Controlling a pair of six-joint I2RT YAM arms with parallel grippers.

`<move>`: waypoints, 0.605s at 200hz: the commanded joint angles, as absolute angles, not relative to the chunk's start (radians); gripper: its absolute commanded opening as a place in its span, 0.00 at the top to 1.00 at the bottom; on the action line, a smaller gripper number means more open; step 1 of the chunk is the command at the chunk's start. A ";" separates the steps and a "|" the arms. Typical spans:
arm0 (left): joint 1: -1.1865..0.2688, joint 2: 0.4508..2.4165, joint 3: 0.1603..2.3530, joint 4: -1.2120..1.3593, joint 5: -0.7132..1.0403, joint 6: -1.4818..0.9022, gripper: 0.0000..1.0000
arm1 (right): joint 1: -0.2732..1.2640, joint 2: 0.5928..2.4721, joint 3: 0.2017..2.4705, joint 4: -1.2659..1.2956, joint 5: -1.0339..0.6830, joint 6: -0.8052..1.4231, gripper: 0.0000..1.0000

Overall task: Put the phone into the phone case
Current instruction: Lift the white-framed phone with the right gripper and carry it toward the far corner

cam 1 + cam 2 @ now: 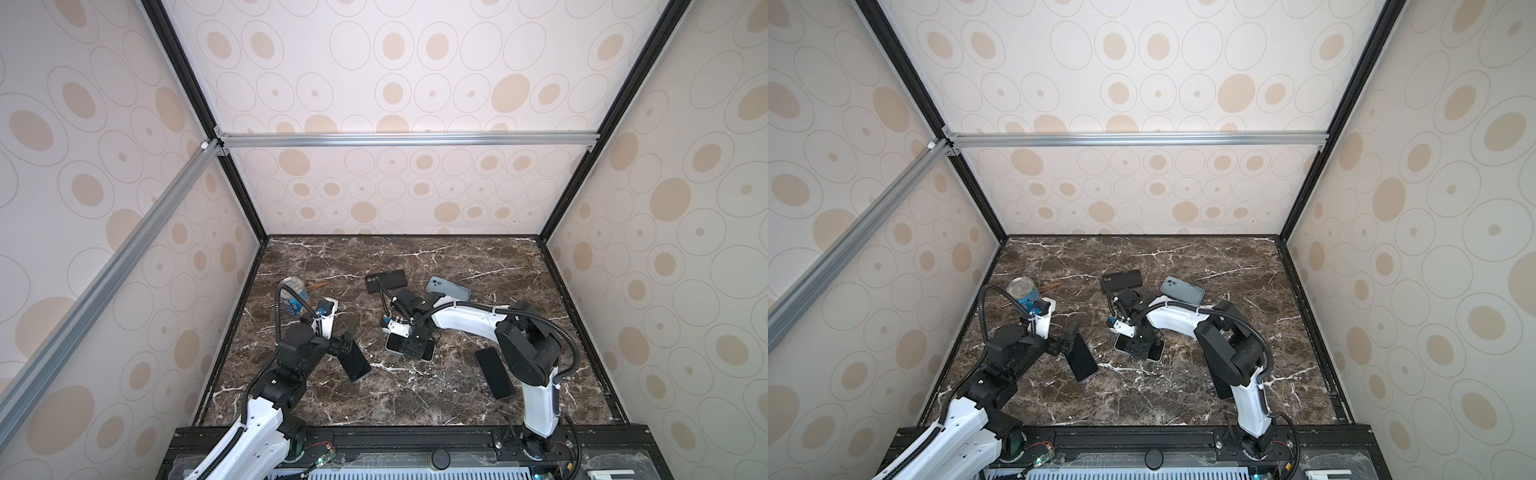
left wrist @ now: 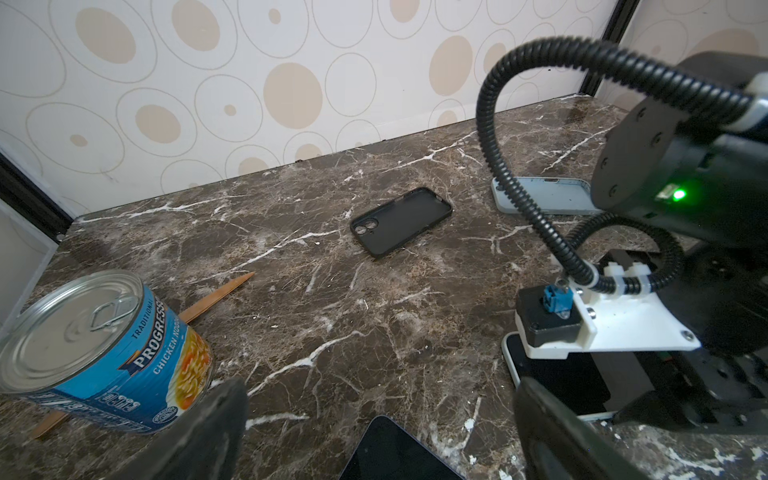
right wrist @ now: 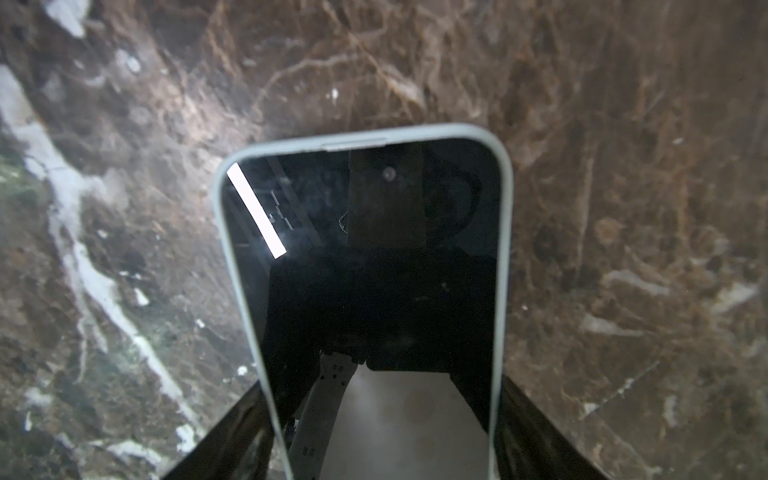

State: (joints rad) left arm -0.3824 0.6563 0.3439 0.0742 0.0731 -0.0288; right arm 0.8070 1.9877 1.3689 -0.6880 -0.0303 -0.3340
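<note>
A white-rimmed phone (image 1: 392,345) (image 3: 365,249) lies screen up on the marble table (image 1: 415,399), near the middle. My right gripper (image 1: 411,351) (image 3: 382,415) points down over it, with its fingers against the phone's two long edges. An empty black phone case (image 1: 386,280) (image 2: 401,220) lies open side up farther back. A light blue-grey case (image 1: 449,289) (image 2: 540,199) lies to its right. My left gripper (image 1: 348,343) (image 2: 376,440) is open, well above one end of a black phone (image 1: 355,363) (image 2: 399,453), not touching it.
A soup can (image 1: 293,295) (image 2: 104,345) stands at the back left beside a wooden stick (image 1: 316,286). Another black phone (image 1: 493,372) lies at the front right beside the right arm. Patterned walls close in three sides.
</note>
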 commanded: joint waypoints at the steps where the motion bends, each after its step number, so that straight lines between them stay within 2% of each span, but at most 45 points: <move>1: -0.386 0.655 0.346 0.091 0.079 -0.029 0.01 | 0.758 1.948 1.346 -0.658 -0.045 -0.232 0.35; 75: -0.386 0.660 0.347 0.092 0.075 -0.029 0.01 | 0.632 1.795 1.231 -0.475 -0.074 -0.043 0.36; 121: -0.386 0.669 0.347 0.094 0.082 -0.031 0.01 | 0.495 1.677 1.166 -0.393 -0.051 0.023 0.38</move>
